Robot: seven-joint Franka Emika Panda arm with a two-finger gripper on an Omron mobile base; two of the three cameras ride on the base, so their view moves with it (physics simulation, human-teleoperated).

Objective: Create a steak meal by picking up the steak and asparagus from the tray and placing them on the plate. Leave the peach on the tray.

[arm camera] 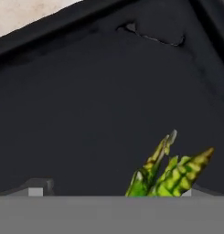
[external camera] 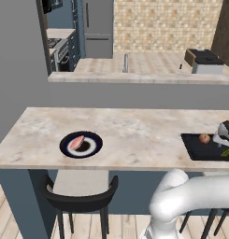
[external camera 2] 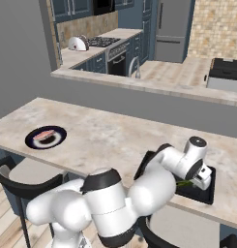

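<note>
Far off to the tool's left, the steak (external camera: 77, 142) already lies on the plate (external camera: 93, 150), so half the meal looks done. On the tray (external camera: 196, 150) the peach (external camera: 204, 138) sits just beside the tool (external camera: 226, 140) (right where it belongs). The asparagus (arm camera: 170, 176) pokes out at the fingertips over the tray; whether the tool has it pinched I cannot tell, and it has the whole surface (external camera: 134, 135) to cross.

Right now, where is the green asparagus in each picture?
Left base view: the asparagus lies at the far right, on the black tray, right of the peach.
Right base view: a green sliver by the white wrist, over the tray.
Hand view: bottom right, above the tray floor.
Shared landmark: the tray.
</note>
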